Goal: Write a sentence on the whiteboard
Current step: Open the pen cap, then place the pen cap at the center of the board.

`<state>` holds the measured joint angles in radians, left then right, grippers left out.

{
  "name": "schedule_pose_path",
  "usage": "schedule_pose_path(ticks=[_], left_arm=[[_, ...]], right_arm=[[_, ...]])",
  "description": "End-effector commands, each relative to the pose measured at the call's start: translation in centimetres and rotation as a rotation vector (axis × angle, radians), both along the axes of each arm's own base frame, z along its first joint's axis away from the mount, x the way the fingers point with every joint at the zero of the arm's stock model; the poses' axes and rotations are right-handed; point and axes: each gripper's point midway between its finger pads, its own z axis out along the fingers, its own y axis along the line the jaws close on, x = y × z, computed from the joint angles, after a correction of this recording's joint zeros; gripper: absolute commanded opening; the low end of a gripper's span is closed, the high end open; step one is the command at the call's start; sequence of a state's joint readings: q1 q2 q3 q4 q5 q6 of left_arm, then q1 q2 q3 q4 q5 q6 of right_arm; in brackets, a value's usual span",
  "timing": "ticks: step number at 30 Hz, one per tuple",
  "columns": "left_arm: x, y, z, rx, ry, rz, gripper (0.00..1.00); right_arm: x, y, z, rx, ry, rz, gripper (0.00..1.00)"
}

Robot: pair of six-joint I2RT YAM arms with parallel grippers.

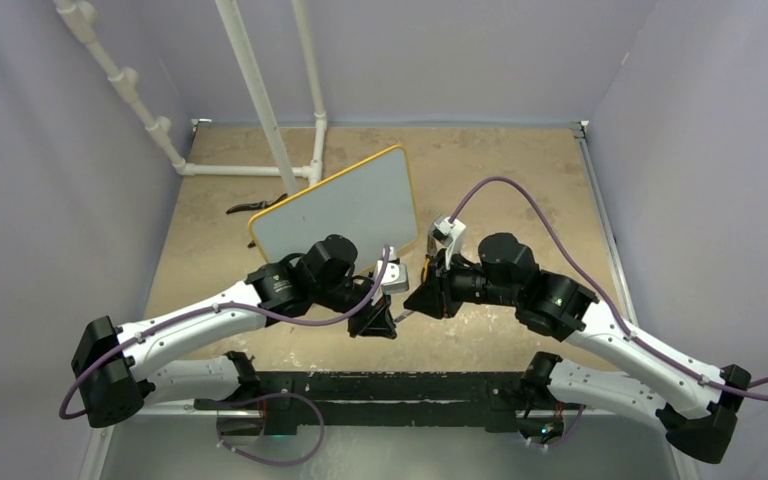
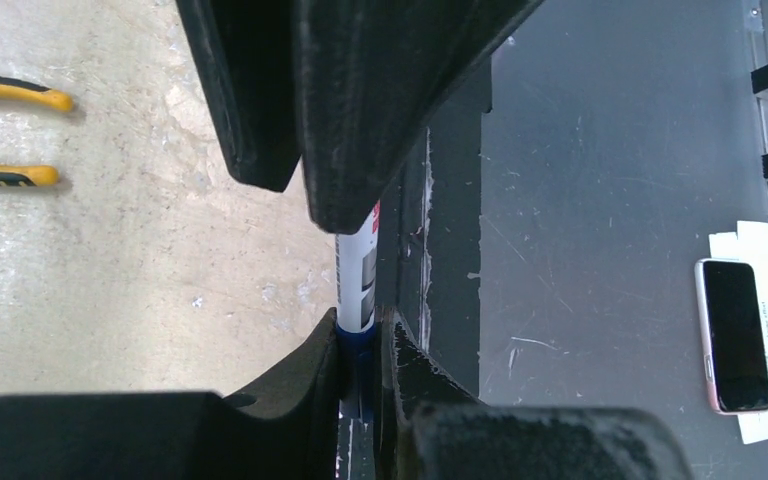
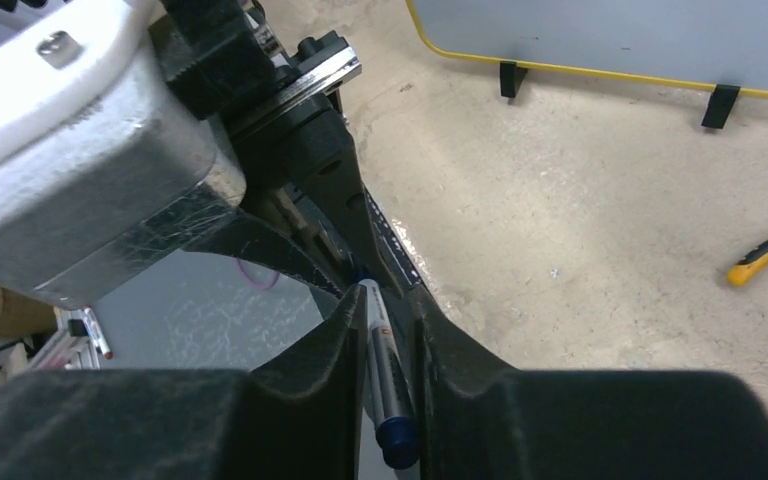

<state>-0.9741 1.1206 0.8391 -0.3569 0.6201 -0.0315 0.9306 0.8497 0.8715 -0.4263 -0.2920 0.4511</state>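
Observation:
The whiteboard (image 1: 345, 205), pale grey with a yellow frame, stands tilted behind both arms; its lower edge and black feet show in the right wrist view (image 3: 610, 30). The sentence is out of view; the board's face looks plain. Near the table's front edge, the two grippers meet over a white marker (image 2: 357, 275) with a blue cap. My left gripper (image 2: 360, 335) is shut on the blue cap. My right gripper (image 3: 388, 305) has its fingers closing on either side of the marker's barrel (image 3: 380, 350), whose blue end (image 3: 397, 435) pokes out toward the camera.
Yellow-handled pliers (image 1: 255, 207) lie just right of the board, also showing in the left wrist view (image 2: 10, 130). White pipes (image 1: 260, 100) rise at the back left. A phone (image 2: 735, 335) on paper lies beyond the table's dark front rail (image 1: 380, 385).

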Motion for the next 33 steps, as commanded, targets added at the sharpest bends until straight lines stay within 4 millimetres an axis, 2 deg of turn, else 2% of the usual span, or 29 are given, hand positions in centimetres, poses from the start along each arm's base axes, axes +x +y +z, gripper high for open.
schedule_pose_path(ticks=[1,3,7,15,19,24,26,29,31,33], left_arm=[[0.0,-0.5,1.0,-0.052,-0.039,-0.023,0.0],[0.0,-0.4,1.0,-0.052,-0.036,-0.022,0.0],[-0.2,-0.3,0.8,-0.051,-0.028,-0.024,0.0],[-0.6,0.8,-0.3,-0.04,-0.027,-0.001,0.0],[-0.9,1.1,-0.6,-0.043,-0.02,0.003,0.0],[-0.3,1.3,-0.1,-0.052,-0.058,0.037,0.0],[0.0,1.4,-0.1,-0.05,-0.066,0.052,0.0],[0.3,1.4,0.1,-0.051,-0.073,0.072,0.0],[1.2,1.4,0.5,-0.055,-0.088,0.132,0.0],[3.0,1.4,1.1,-0.056,-0.103,0.255,0.0]], right_arm=[[-0.8,0.6,0.5,0.03,-0.023,0.068,0.14],[-0.8,0.5,0.6,0.029,-0.031,0.072,0.0],[0.2,0.0,1.8,0.029,-0.089,0.022,0.0],[1.8,-1.8,6.9,0.016,-0.247,-0.051,0.0],[1.3,-2.9,9.5,0.008,-0.285,-0.049,0.0],[-0.3,-4.3,12.4,0.026,-0.309,-0.011,0.0],[-0.4,-5.0,12.8,0.012,-0.301,-0.031,0.0],[0.2,-6.1,12.3,-0.041,-0.288,-0.091,0.0],[0.9,-6.7,11.7,-0.076,-0.287,-0.139,0.0],[1.7,-7.1,11.1,-0.097,-0.29,-0.186,0.0]])
